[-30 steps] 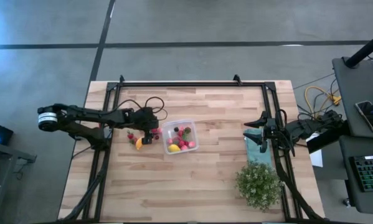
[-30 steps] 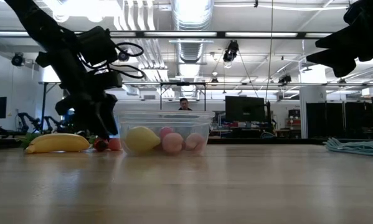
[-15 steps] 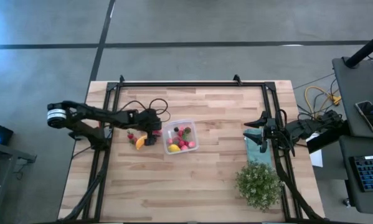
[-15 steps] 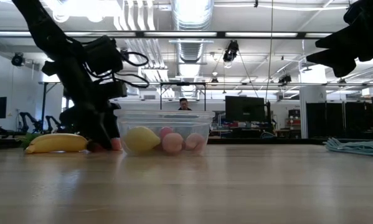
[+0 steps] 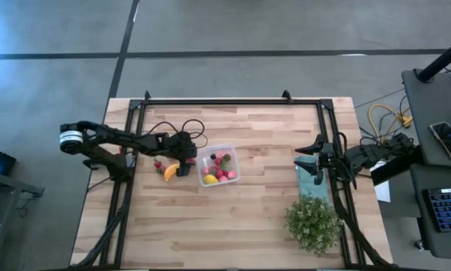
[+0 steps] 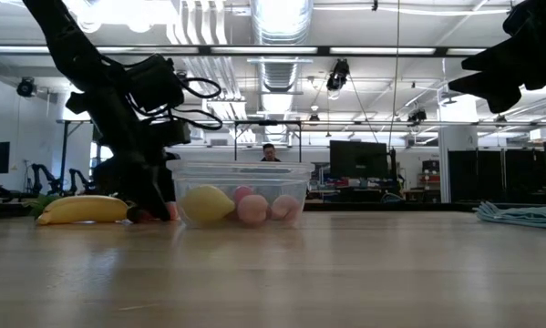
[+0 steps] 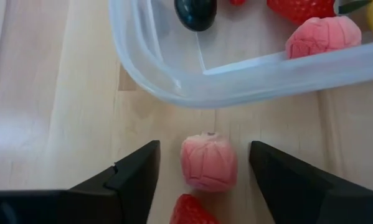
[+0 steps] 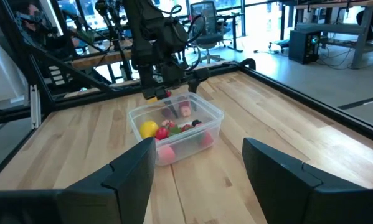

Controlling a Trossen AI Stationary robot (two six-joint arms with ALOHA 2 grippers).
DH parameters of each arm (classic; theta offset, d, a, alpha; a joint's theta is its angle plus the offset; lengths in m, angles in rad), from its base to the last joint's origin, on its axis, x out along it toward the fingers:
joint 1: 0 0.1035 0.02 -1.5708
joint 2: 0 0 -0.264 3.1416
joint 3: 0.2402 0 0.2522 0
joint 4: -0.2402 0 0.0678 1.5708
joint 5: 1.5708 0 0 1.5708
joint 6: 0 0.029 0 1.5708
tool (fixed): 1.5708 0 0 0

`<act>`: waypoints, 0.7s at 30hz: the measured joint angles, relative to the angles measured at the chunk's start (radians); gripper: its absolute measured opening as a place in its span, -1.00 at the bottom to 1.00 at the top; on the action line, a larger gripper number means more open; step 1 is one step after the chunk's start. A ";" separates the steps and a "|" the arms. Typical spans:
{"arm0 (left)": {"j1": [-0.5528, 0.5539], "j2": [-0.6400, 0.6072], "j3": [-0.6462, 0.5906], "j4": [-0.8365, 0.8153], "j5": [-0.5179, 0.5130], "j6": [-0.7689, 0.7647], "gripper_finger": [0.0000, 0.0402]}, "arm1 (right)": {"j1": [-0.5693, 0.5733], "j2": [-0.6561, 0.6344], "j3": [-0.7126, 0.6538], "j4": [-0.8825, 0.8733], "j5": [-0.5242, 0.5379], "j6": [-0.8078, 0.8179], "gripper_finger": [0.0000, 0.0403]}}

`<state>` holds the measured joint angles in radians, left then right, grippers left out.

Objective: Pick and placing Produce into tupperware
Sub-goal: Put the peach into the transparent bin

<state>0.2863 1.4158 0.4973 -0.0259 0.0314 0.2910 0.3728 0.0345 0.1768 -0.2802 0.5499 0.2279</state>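
Your left gripper point(image 7: 202, 171) sits low on the table, just beside the tupperware point(image 5: 217, 165) near the table's middle, fingers spread on either side of a pink berry point(image 7: 209, 162) without touching it; a strawberry point(image 7: 189, 210) lies right next to it. Your right gripper point(image 5: 314, 159) waits released near the right edge, above the teal cloth point(image 5: 311, 181). The banana piece point(image 5: 168, 172) lies just beside the left gripper
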 joint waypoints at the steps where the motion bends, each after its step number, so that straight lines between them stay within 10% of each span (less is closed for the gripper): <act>1: 0.000 0.000 0.000 0.000 0.002 0.000 0.14 | 0.000 0.000 0.000 0.000 0.000 0.000 0.16; 21: 0.001 -0.039 0.014 -0.078 -0.041 0.004 -0.52 | 0.000 0.000 0.000 0.000 0.000 0.000 0.16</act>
<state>0.2874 1.3769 0.5114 -0.1043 -0.0098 0.2945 0.3729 0.0344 0.1768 -0.2798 0.5499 0.2279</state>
